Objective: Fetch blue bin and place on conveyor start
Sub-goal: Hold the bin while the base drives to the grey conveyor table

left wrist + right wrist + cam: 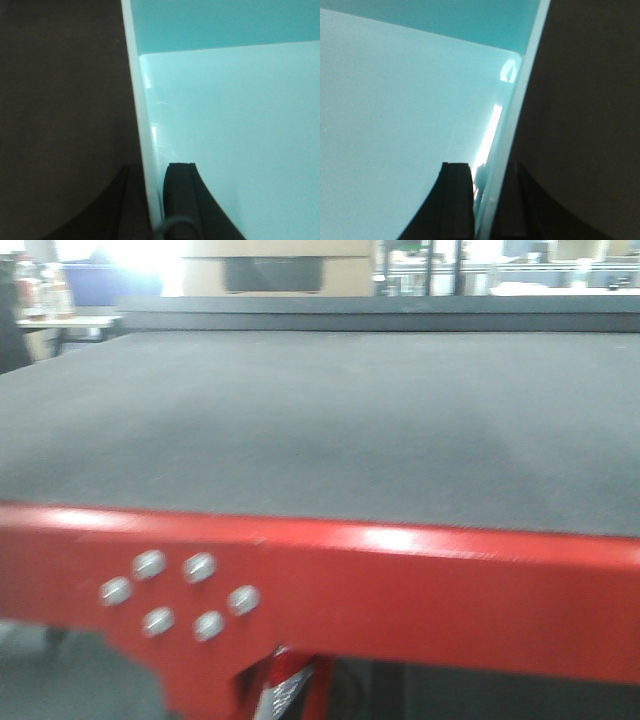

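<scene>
Left gripper: the left gripper (152, 200) is clamping one side wall of the blue bin (240, 140), a shallow tub of smooth pale turquoise plastic. Its black fingers (182, 195) are standing only the wall's thickness apart, one inside the tub and one outside, below the pale rolled rim (137, 100).
Right gripper: the right gripper (489, 200) is pinching another wall of the blue bin (395, 100) in the same way. One black finger (456, 200) is lying against the inner face and the other against the outer face, with the jaws nearly together on the plastic.
Blue bin: it is being held by both grippers at once, with its floor bare and catching bright reflections near the walls.
Dark surface: a dull dark surface (60, 100) is showing outside the gripped wall in the left wrist view and likewise (590, 100) in the right wrist view. I cannot tell whether the tub is resting on it or being held above it.
Conveyor start: the broad flat matte black-grey belt (320, 420) is filling the front view, and a glossy red strip (420, 580) is running along its near edge. Six silver bolt heads (180, 592) are sitting in a cluster on the red frame.
Cut off: each wrist view is showing only one wall, a band of the far wall and part of the floor, and the finger bases are running out of the picture.
Hard to make out: the front view is blurring, so the things behind the belt are smearing into pale shapes.
</scene>
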Controlling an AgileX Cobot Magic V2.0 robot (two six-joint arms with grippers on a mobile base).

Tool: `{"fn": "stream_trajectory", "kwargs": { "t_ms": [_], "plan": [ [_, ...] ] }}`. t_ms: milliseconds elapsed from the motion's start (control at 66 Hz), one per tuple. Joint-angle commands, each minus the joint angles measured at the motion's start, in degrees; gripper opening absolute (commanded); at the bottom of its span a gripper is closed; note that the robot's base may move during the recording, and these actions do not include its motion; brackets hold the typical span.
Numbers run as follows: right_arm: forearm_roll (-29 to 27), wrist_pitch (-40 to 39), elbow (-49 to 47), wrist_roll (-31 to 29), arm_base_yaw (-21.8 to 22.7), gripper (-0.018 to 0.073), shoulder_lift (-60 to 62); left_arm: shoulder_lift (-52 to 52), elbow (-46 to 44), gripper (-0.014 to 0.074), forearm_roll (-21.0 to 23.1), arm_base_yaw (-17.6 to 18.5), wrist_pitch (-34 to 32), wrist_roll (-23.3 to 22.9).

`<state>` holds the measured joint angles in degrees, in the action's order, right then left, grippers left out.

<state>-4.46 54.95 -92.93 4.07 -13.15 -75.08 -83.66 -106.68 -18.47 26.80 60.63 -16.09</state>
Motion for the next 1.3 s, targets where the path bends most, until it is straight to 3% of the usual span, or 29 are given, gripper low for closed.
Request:
{"fn": "stream_trajectory", "kwargs": {
  "t_ms": [0,1287],
  "plan": [
    [0.0,-1.5,-0.2,-1.6,-0.2,-0.0153,0.8,0.7,-0.2,-0.0111,-3.8,-0.2,-2.1,0.8],
    [0.0,-1.5,-0.2,-1.6,-0.2,-0.0153,0.8,0.7,-0.2,-0.0111,-3.8,-0.2,-2.1,0.8]
  ]
}}
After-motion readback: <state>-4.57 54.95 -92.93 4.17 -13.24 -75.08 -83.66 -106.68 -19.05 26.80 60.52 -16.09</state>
